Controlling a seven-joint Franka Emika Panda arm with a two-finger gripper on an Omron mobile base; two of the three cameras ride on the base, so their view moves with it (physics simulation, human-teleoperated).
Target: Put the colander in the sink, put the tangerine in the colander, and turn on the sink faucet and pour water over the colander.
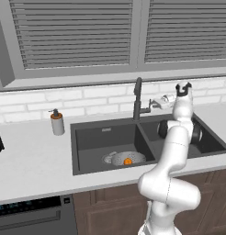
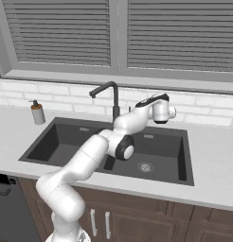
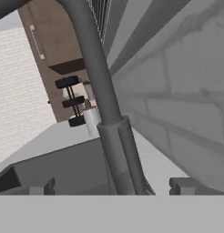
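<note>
Colander (image 1: 127, 159) sits in the left basin of the sink (image 1: 87, 131), tangerine (image 1: 127, 161) inside. Gripper (image 3: 111, 185) (jaws apart) is just short of the sink faucet (image 3: 102, 104), at its 3 o'clock in the left base view.

We see a soap pump bottle (image 1: 57, 122) standing upright on the pale bench (image 1: 32, 156), well left of the basin and near the white brick wall (image 1: 64, 102). Above the wall, grey window blinds (image 1: 78, 32) hang closed. Below the bench edge we see brown cabinet doors (image 2: 151, 222) and a dark dishwasher front (image 1: 27, 215) at the left.
</note>
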